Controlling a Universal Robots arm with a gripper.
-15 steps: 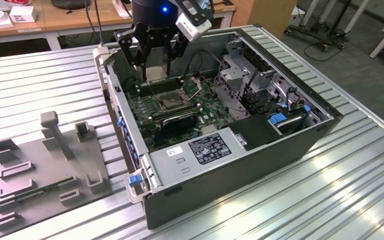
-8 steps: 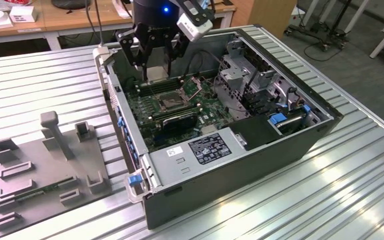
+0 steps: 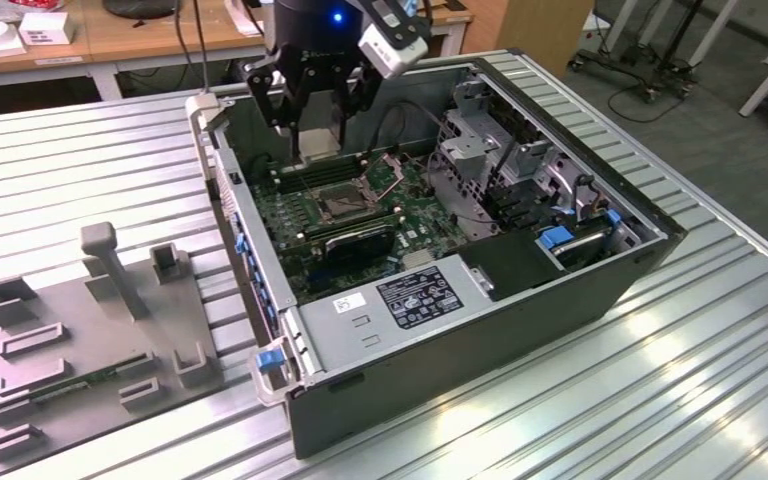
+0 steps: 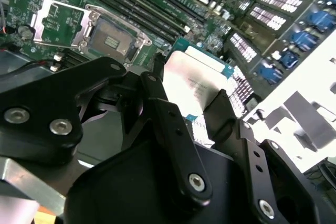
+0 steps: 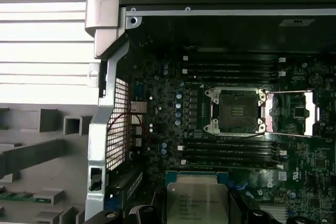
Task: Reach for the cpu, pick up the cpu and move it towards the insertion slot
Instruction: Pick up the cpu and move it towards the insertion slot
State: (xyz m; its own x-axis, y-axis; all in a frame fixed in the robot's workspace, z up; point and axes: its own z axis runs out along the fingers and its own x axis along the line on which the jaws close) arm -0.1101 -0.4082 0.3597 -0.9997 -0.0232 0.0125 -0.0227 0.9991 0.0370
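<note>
My gripper (image 3: 315,135) hangs over the back part of the open computer case and is shut on the cpu (image 3: 317,148), a pale silvery square chip. In both wrist views the cpu (image 4: 195,73) (image 5: 197,201) sits between the black fingers (image 4: 160,103). The insertion slot (image 3: 335,203) lies on the green board below and a little forward of the gripper. Its silver frame and dark centre (image 5: 236,110) (image 4: 113,38) are uncovered, with the load plate (image 5: 291,111) folded open beside it. The cpu is held clear above the board, apart from the slot.
The case walls (image 3: 231,190) and a drive cage (image 3: 491,160) surround the board. Long black memory slots (image 5: 231,69) run on both sides of the socket. A grey tray (image 3: 37,440) with upright posts and a green memory stick (image 3: 71,385) lies at the exterior view's left on the ribbed metal table (image 3: 704,380).
</note>
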